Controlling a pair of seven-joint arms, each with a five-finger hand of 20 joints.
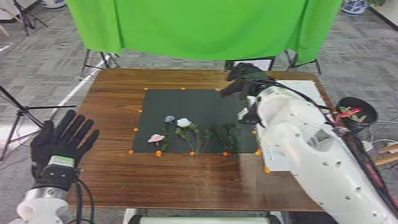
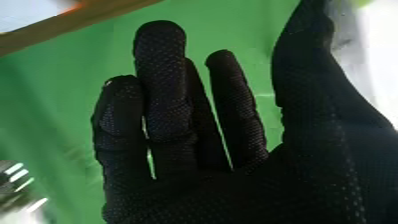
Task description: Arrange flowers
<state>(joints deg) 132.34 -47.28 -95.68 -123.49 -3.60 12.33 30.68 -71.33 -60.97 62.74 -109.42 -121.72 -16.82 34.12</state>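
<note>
The right hand, in a black fabric glove, is at the far right corner of a dark grey rectangular mat, with a bright green cloth beyond it and a black round bin to its right. Nearer the robot than that hand and to its left, a small white flower, a pink flower and thin green stems lie on the mat. The black-gloved left hand, fingers straight, is well to their left.

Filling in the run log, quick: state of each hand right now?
Left hand: open, fingers straight and spread, empty.
Right hand: open, fingers extended, nothing in it.
</note>
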